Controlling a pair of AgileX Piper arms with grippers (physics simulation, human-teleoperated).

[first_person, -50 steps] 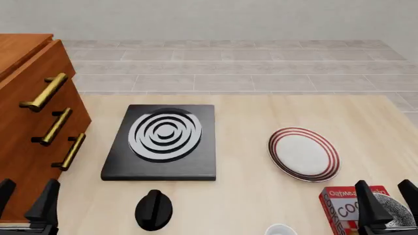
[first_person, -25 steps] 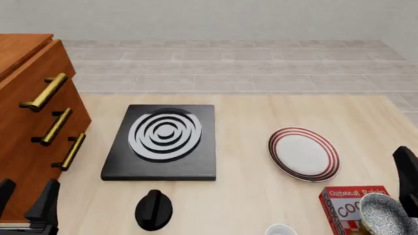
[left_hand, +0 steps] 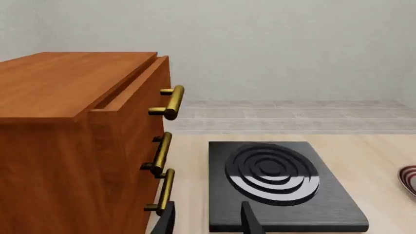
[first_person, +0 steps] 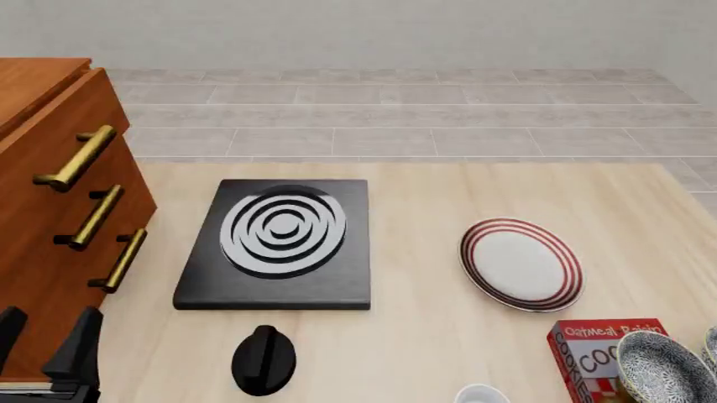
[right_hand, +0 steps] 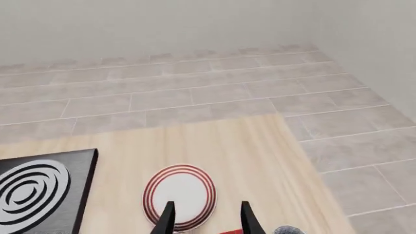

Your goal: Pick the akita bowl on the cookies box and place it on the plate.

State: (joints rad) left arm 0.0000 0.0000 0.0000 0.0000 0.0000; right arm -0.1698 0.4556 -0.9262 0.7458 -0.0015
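- Right end effector [right_hand: 206, 219] hangs high over the tabletop [right_hand: 254, 146] with its fingers apart and nothing between them; it shows only in its own wrist view, so I judge it is raised clear of the things beneath
- Ahead of and below those fingers lies the plate [right_hand: 179, 195], flat and bare, which suits it as the drop spot
- Beneath and just behind the fingertips a red sliver of the cookies box [right_hand: 231, 231] shows, so the pick-up point is nearly under the wrist
- In the front view the akita bowl [first_person: 661, 368] sits on the cookies box [first_person: 585, 357], tilted with its speckled inside turned up and outward; it is not gripped and is not yet on the plate [first_person: 521, 264]
- A tilted rim is likely awkward to pinch, so the fingers probably need to come straight down over one wall
- Left end effector [first_person: 43, 340] is parked with fingers apart beside the wooden cabinet [first_person: 45, 210], well apart from the bowl, with the black slab [left_hand: 279, 185] ahead of it
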